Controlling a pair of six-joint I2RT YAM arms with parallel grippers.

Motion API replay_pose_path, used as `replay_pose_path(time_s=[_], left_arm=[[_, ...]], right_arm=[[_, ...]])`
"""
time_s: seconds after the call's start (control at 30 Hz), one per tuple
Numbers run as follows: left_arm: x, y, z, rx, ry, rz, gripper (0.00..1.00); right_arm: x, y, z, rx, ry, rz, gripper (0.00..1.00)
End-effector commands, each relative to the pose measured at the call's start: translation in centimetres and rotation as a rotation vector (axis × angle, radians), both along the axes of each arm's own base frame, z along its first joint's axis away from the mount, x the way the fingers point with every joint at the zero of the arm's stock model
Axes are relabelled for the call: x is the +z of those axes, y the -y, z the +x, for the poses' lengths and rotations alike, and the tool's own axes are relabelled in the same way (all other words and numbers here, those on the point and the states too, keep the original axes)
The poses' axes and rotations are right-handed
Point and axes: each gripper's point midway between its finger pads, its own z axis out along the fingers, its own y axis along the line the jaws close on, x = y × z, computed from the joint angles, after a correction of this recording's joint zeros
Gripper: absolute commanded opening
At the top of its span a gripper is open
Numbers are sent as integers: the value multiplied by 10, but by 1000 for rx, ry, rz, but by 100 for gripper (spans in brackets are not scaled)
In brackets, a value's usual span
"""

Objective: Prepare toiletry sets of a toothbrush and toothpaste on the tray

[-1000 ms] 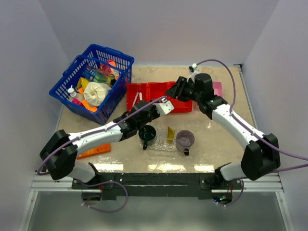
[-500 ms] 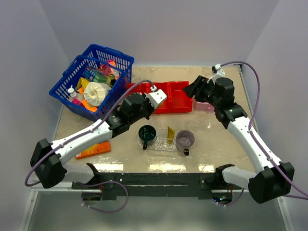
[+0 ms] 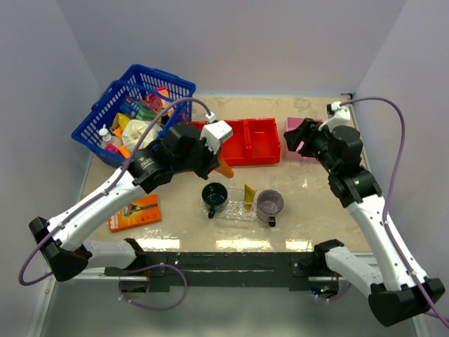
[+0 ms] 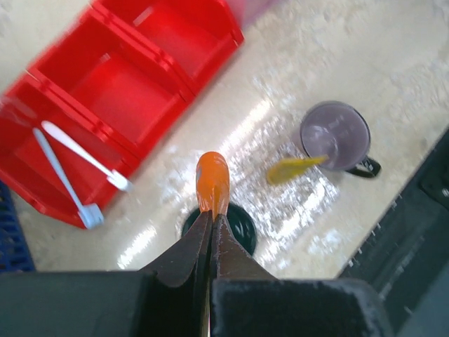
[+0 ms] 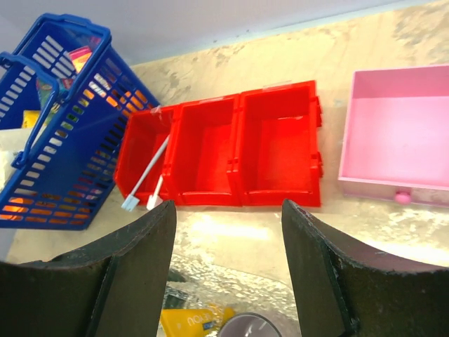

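Observation:
My left gripper (image 3: 219, 163) is shut on an orange toothpaste tube (image 4: 212, 179), held in the air over the dark green cup (image 4: 242, 235). A yellow toothpaste tube (image 3: 249, 196) lies on the clear bumpy tray (image 3: 235, 210), between the green cup (image 3: 215, 196) and a purple cup (image 3: 269, 203). Two white toothbrushes (image 4: 66, 179) lie side by side in the end compartment of the red bin (image 4: 105, 84); the right wrist view also shows these toothbrushes (image 5: 149, 177). My right gripper (image 5: 228, 210) is open and empty, raised near the pink box (image 3: 300, 130).
A blue basket (image 3: 133, 119) full of items stands at the back left. An orange razor pack (image 3: 135, 212) lies on the table at the front left. The red bin (image 3: 249, 140) and pink box sit along the back behind the tray.
My left gripper has drawn back and up from the red bin with the orange tube in it. My right arm swung right from the bin toward the pink box, jaws opening wider.

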Motion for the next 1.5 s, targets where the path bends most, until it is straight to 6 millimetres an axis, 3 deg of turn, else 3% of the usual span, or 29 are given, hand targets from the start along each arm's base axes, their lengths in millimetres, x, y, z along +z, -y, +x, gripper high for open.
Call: replay_pose_path(time_s=[0.0, 0.1, 0.3, 0.93, 1.47], left_arm=[[1, -6, -35, -39, -175, -3, 0], [-4, -9, -39, -31, -209, 16, 0], [-4, 6, -49, -80, -290, -29, 0], [5, 32, -34, -106, -267, -94, 0], [-14, 36, -28, -100, -293, -53, 0]], right_arm=[[19, 25, -12, -67, 74, -94, 65], [24, 31, -19, -79, 87, -120, 65], [26, 35, -28, -81, 103, -128, 68], [13, 41, -33, -94, 95, -164, 70], [15, 47, -36, -113, 108, -182, 73]])
